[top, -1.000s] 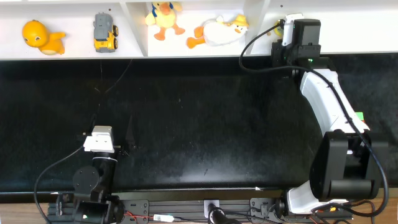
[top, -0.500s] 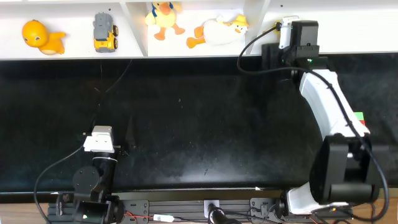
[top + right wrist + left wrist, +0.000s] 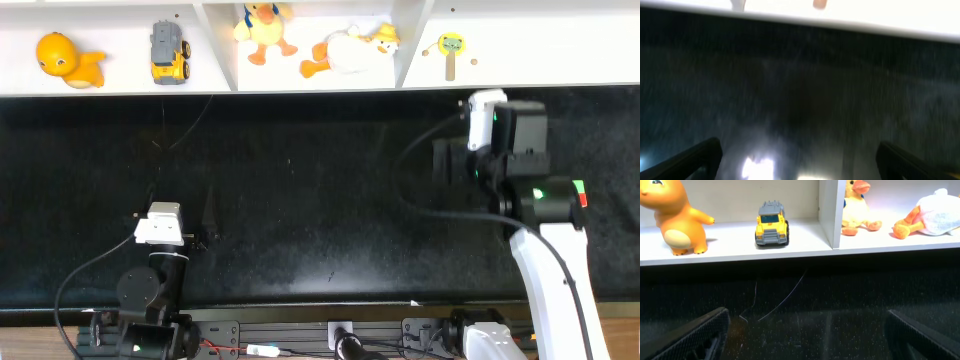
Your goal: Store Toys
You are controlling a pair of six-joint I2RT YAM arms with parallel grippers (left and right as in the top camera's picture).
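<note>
White shelf [image 3: 320, 84] holds orange figure [image 3: 68, 58], yellow truck [image 3: 169, 52], two plush ducks [image 3: 264, 25] [image 3: 350, 48] and green rattle [image 3: 451, 47]. Divider [image 3: 222, 45] splits truck from ducks. Left gripper [image 3: 805, 332] and right gripper [image 3: 797, 157] both spread wide, empty, over black mat [image 3: 300, 200].

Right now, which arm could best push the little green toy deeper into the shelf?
Right, probably. The right end effector faces the shelf near the green toy; the left end effector sits far off, facing the yellow truck.

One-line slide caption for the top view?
Five toys on the white shelf; left gripper and right gripper open and empty over the black mat.
</note>
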